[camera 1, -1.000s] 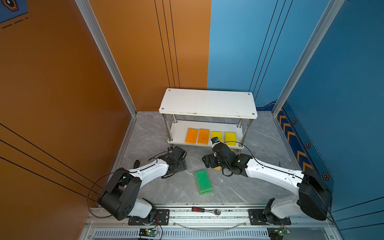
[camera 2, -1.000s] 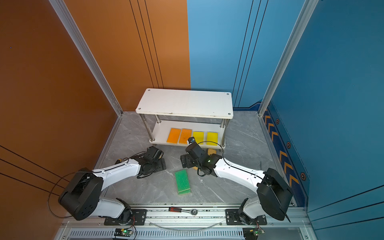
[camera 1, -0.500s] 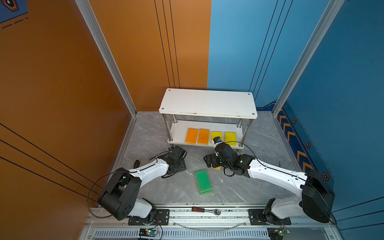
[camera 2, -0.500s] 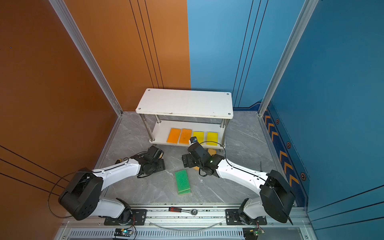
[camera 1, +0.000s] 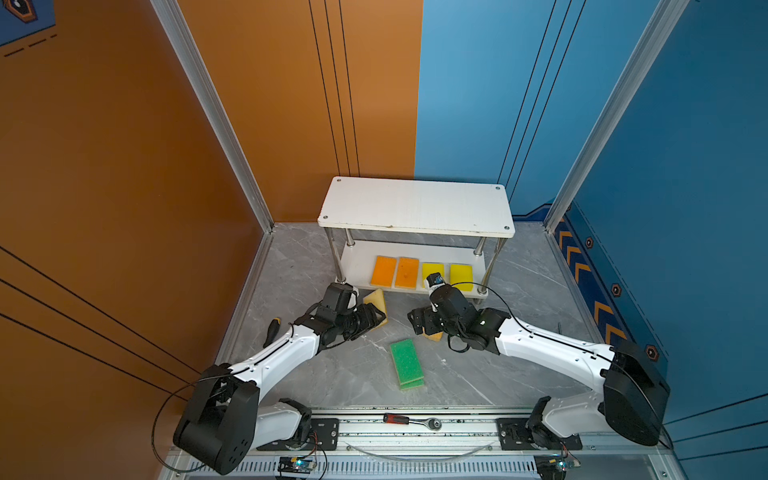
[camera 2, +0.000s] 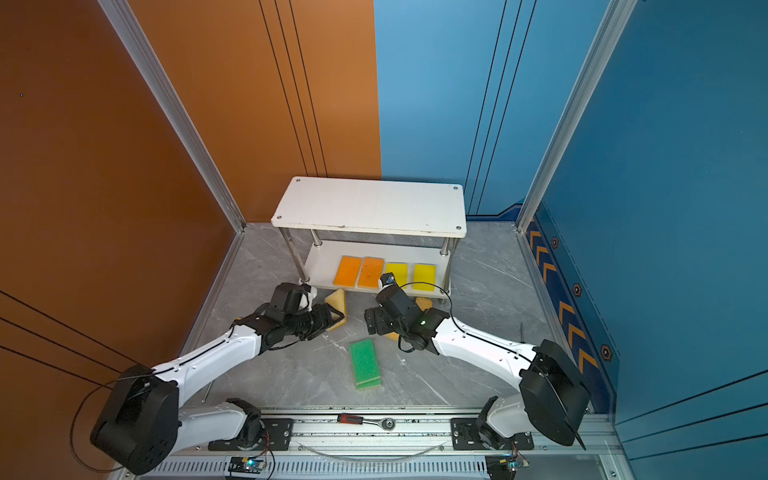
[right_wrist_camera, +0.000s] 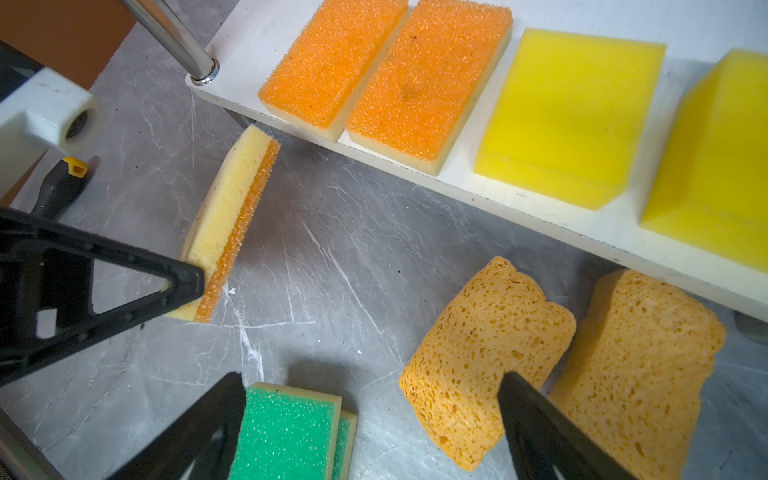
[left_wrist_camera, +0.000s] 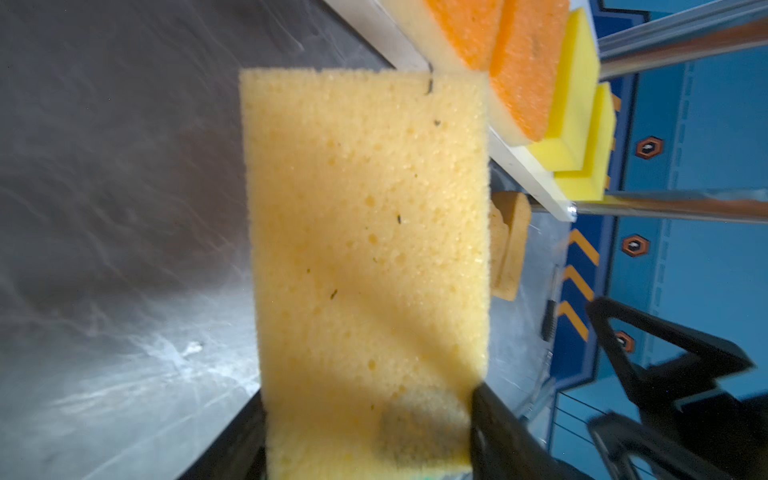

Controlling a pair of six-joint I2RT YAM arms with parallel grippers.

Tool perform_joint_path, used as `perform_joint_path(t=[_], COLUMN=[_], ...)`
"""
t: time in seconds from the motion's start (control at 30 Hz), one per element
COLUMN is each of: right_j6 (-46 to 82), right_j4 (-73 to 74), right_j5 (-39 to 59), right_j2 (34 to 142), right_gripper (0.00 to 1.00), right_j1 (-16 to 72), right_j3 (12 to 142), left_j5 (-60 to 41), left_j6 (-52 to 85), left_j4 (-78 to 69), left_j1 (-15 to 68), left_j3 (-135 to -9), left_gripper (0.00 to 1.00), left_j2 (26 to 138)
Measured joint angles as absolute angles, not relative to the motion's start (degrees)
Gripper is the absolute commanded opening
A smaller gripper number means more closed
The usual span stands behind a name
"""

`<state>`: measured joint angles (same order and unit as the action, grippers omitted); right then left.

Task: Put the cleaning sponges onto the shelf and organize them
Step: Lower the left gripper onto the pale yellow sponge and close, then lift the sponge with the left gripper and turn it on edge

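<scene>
My left gripper point(left_wrist_camera: 369, 419) is shut on an orange-topped sponge point(right_wrist_camera: 231, 220), gripping its two long side edges and holding it on edge just in front of the shelf's point(camera 1: 415, 205) left post. The sponge's pale underside point(left_wrist_camera: 365, 232) fills the left wrist view. On the lower board point(right_wrist_camera: 257, 45) lie two orange-topped sponges point(right_wrist_camera: 336, 58) point(right_wrist_camera: 428, 79) and two bright yellow sponges point(right_wrist_camera: 569, 112) point(right_wrist_camera: 715, 162). My right gripper point(right_wrist_camera: 370, 419) hangs open over the floor. It is between two stacked green-topped sponges point(camera 1: 406, 362) and two porous sponges point(right_wrist_camera: 486, 345) point(right_wrist_camera: 640, 365), and it holds nothing.
A black-and-yellow screwdriver point(camera 1: 272, 330) lies on the floor left of my left arm. A red-handled ratchet point(camera 1: 409, 419) rests on the front rail. A thin dark tool point(camera 1: 559, 329) lies at the right. The shelf's top board is bare. Orange and blue walls enclose the floor.
My left jaws have closed on the orange-topped sponge, which now shows tilted on edge beside them. My right gripper drifted slightly right and stayed open.
</scene>
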<state>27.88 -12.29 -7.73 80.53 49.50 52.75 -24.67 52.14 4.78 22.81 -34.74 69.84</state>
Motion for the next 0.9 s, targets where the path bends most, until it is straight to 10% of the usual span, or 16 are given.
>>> perform_joint_path(t=[0.9], right_j6=[28.14], right_j4=[-9.52], right_j5=[-3.92], right_j2=[80.53], right_gripper=[0.94], right_j1=[47.59], right_j3=[52.4], left_j5=[-46.46], left_j6=[98.26], left_j4=[-53.17], left_j1=[13.78], left_j3=[-10.11], left_gripper=[0.7], left_j2=[70.96])
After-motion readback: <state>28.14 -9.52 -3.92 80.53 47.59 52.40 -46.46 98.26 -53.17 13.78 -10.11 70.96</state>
